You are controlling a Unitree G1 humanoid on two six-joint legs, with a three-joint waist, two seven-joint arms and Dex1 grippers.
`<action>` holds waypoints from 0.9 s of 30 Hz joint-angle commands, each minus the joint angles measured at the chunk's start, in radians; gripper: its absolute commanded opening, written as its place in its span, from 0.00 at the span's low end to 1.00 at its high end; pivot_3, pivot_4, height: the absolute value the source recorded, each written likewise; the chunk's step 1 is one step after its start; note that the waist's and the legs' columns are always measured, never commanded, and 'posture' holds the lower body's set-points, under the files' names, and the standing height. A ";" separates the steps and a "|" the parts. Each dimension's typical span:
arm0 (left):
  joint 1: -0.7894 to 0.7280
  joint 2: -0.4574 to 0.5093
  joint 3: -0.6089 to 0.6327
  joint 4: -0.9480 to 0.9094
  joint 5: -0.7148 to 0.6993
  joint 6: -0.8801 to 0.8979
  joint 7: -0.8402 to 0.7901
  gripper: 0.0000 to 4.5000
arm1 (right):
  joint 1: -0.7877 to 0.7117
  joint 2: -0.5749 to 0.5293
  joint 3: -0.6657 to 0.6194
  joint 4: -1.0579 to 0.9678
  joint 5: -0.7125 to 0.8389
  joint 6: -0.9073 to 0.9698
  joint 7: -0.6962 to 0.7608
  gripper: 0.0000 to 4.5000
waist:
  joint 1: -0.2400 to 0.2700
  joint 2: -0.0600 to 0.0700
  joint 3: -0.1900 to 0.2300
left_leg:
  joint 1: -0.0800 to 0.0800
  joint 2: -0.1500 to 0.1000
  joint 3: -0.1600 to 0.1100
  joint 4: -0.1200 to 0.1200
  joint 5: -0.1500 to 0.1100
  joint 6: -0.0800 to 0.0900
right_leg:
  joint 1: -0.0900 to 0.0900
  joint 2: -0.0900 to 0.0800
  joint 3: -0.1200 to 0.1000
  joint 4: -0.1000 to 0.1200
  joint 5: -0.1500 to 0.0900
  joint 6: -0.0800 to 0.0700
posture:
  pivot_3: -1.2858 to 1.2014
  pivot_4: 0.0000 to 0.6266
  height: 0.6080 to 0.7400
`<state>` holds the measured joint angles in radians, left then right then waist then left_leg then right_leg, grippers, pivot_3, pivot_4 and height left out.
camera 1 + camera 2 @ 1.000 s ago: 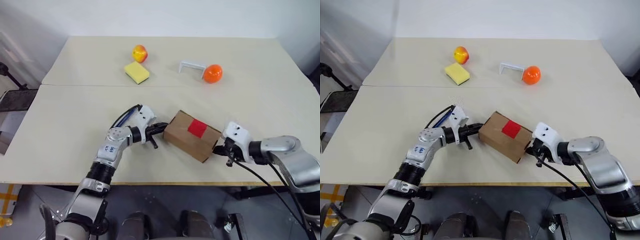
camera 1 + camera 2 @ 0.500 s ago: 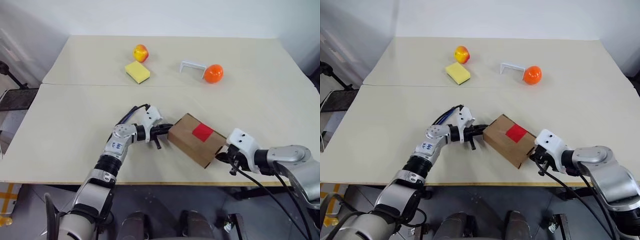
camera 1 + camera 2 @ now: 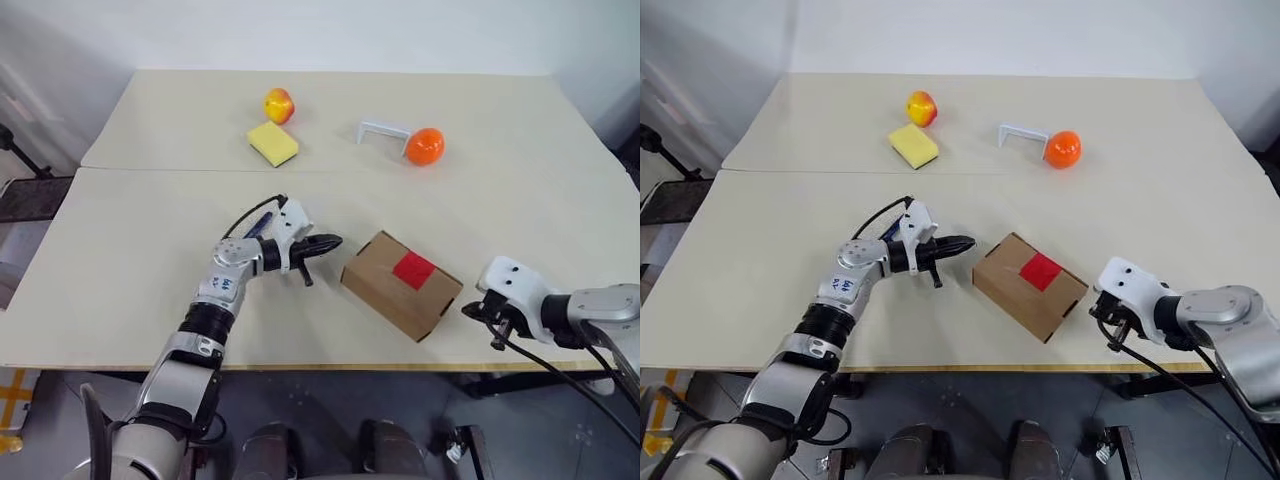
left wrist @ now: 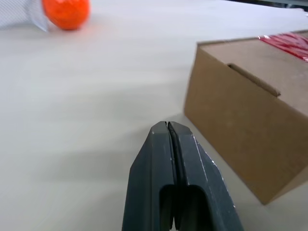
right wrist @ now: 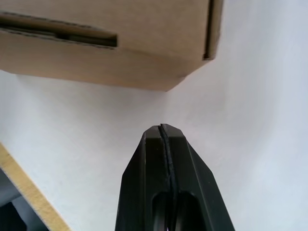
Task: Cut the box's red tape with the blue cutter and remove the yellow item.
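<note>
Our left end effector [image 3: 325, 242] has its two black fingers pressed together on nothing, as its wrist view shows plainly, and it points toward the box [image 3: 402, 284], which lies just beyond its tip with a gap of bare counter [image 3: 130, 260] between. Further right, the box sits closed on the counter between our two end effectors, turned at an angle to the counter's near edge. It is a small brown carton with clean corners, and its end flap is tucked in. The red tape [image 3: 413, 269] is a bright square patch on its top, and from here it looks whole, not slit. Our right end effector [image 3: 478, 312] is likewise closed and empty, standing just off the box's near right corner without touching it.

We judge the task to be at its very start: the tape is uncut and no tool is in hand. We can make out the blue cutter. A dark bluish line runs by the left wrist, and it is the cutter. The next move calls for gripping the cutter, so one pair of fingers must open first, while the other steadies the box. The yellow item is presumably inside the closed carton.
</note>
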<state>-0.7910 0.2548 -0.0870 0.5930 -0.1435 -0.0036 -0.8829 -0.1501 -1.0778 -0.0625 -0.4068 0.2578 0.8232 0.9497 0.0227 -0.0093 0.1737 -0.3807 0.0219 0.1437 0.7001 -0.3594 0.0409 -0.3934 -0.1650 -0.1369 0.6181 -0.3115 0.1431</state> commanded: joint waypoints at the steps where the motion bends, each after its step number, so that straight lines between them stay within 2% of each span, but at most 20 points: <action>1: -0.002 0.040 0.070 -0.150 -0.047 0.031 0.037 0.01 | -0.059 -0.027 -0.096 0.087 0.009 -0.092 0.020 0.00 | -0.001 0.000 0.000 | -0.001 0.000 0.000 0.001 0.000 0.000 | 0.000 0.000 0.000 0.000 0.000 0.000 | 0.52 0.24 1.00; 3: 0.012 0.075 0.107 -0.231 -0.091 0.110 0.036 0.00 | -0.123 -0.023 -0.120 0.141 0.042 -0.104 0.043 0.08 | -0.002 0.000 0.000 | 0.000 0.000 0.000 0.001 0.000 0.000 | 0.000 0.000 0.000 0.000 0.000 0.000 | 0.52 0.24 1.00; 6: 0.041 0.157 0.126 -0.341 -0.059 0.235 0.100 0.13 | -0.217 -0.010 -0.136 0.206 0.092 -0.114 0.080 0.26 | -0.003 0.000 0.000 | -0.001 0.005 -0.001 0.001 0.000 0.000 | 0.000 0.000 -0.001 0.000 0.000 0.000 | 0.52 0.24 1.00; 13: 0.144 0.305 0.198 -0.504 -0.110 0.435 0.113 0.61 | -0.333 0.026 -0.061 0.323 0.087 -0.210 0.125 0.80 | -0.003 0.000 0.000 | -0.001 0.005 0.000 0.000 0.000 0.000 | 0.000 0.001 -0.001 0.000 0.000 0.000 | 0.52 0.24 1.00; 15: 0.186 0.357 0.227 -0.508 -0.111 0.443 0.112 0.76 | -0.366 0.052 -0.034 0.336 0.090 -0.228 0.133 0.95 | -0.003 0.000 0.000 | -0.001 0.006 0.000 0.000 0.000 0.000 | -0.001 0.001 -0.001 0.000 0.000 0.000 | 0.52 0.24 1.00; 16: 0.203 0.381 0.239 -0.496 -0.100 0.424 0.113 0.83 | -0.391 0.073 -0.019 0.342 0.096 -0.235 0.136 1.00 | -0.005 0.000 0.000 | -0.001 0.005 0.000 0.000 0.000 0.000 | -0.001 0.001 -0.001 0.000 0.000 0.000 | 0.52 0.24 1.00; 18: 0.219 0.407 0.259 -0.463 -0.095 0.409 0.124 0.97 | -0.430 0.107 0.009 0.351 0.099 -0.239 0.141 1.00 | -0.011 0.000 0.000 | -0.001 0.006 0.000 0.000 0.000 0.000 | -0.001 0.001 -0.001 0.000 0.000 0.000 | 0.52 0.24 1.00; 19: 0.224 0.414 0.261 -0.454 -0.100 0.410 0.118 0.99 | -0.441 0.115 0.023 0.354 0.093 -0.246 0.150 1.00 | -0.011 0.000 0.000 | -0.001 0.006 0.000 0.000 0.000 0.000 | -0.001 0.001 -0.001 0.000 0.000 0.000 | 0.52 0.24 1.00; 24: 0.242 0.480 0.186 -0.387 -0.059 0.396 0.026 0.99 | -0.488 0.159 0.069 0.383 0.069 -0.277 0.153 1.00 | -0.004 0.000 0.000 | -0.002 0.005 0.000 0.000 0.000 0.000 | -0.001 0.001 -0.001 0.000 0.000 0.000 | 0.52 0.24 1.00; 27: 0.221 0.471 0.136 -0.308 -0.036 0.344 -0.011 0.99 | -0.491 0.174 0.081 0.381 0.068 -0.284 0.151 1.00 | -0.003 0.000 0.000 | -0.002 0.004 0.002 0.000 0.000 0.000 | -0.001 0.001 -0.002 0.000 0.000 0.000 | 0.52 0.24 1.00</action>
<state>-0.5478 0.7261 0.0702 0.2666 -0.1907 0.3834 -0.8663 -0.6244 -0.9048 0.0331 -0.0124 0.3303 0.5581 1.0986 0.0193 -0.0092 0.1739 -0.3835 0.0253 0.1462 0.7003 -0.3594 0.0404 -0.3949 -0.1641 -0.1396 0.6182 -0.3113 0.1435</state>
